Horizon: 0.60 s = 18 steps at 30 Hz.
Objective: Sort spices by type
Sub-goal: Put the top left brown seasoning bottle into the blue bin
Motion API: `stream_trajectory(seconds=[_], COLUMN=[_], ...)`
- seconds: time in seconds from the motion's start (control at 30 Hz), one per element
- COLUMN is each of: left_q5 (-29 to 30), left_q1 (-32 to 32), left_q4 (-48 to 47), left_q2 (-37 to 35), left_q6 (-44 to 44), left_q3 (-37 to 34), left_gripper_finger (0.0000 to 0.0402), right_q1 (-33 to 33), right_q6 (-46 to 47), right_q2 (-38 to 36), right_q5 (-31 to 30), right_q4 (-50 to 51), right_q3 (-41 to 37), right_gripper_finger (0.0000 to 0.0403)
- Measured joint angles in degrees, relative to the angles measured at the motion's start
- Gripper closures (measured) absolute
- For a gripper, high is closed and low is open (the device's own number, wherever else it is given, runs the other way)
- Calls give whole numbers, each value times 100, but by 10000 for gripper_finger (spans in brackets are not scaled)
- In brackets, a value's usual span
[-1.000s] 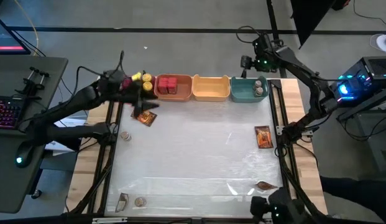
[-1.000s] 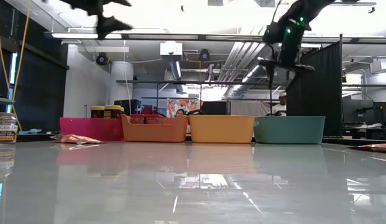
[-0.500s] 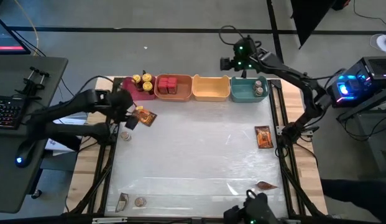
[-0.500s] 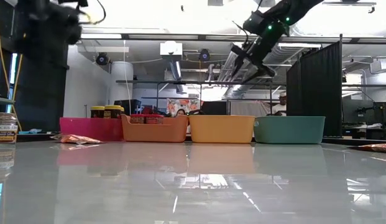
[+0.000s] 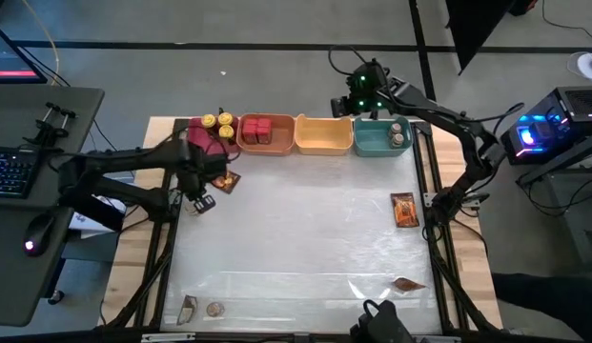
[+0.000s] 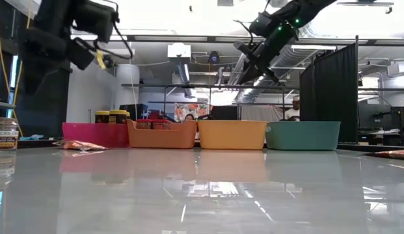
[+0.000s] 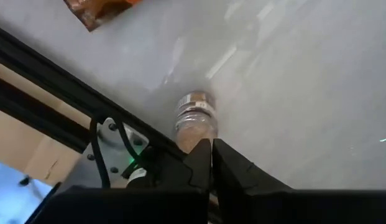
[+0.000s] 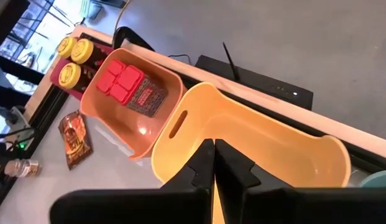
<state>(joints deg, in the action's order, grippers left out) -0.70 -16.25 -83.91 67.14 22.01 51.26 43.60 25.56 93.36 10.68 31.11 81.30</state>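
Left gripper (image 7: 211,152), fingers pressed together and holding nothing, hangs above the table's left edge, directly over a grey-brown-lidded jar (image 7: 194,117). That jar stands on the white table surface (image 5: 296,238) just beside the dark frame rail (image 7: 50,84); whether it is upright or tilted cannot be told. Near it lies a flat orange-brown foil packet (image 5: 223,180), long axis running diagonally across the table.

Right gripper (image 8: 212,155), fingers likewise together and empty, hovers above the far row of bins, over the yellow bin (image 8: 255,146). Beside that bin the orange bin (image 8: 140,124) holds small red boxes (image 8: 121,81), standing upright. Farther along, yellow-lidded jars (image 5: 217,122) stand lids up in the pink bin (image 6: 91,133). At the row's other end, the teal bin (image 5: 377,143) contains grey-lidded jars (image 5: 400,133).

Elsewhere on the table: a second foil packet (image 5: 404,209) by the right rail, long axis roughly front to back; a third packet (image 5: 408,284) nearer the front; another jar (image 5: 214,309) at the front left corner.
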Motion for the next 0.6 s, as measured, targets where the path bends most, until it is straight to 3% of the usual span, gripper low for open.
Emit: stream_trajectory(seconds=[0.2,0.6], left_q5=[-181,-454], left_q1=[-2,37], left_q4=[5,374], left_q2=[191,228], left_q6=[-458,-471], left_q3=[-664,-722], left_gripper_finger=[401,401], right_q1=[-51,-51], right_q6=[-37,-33], right_q2=[0,0], right_q5=[7,-41], right_q4=[4,-7], right_q3=[0,-2], right_gripper_finger=[401,402])
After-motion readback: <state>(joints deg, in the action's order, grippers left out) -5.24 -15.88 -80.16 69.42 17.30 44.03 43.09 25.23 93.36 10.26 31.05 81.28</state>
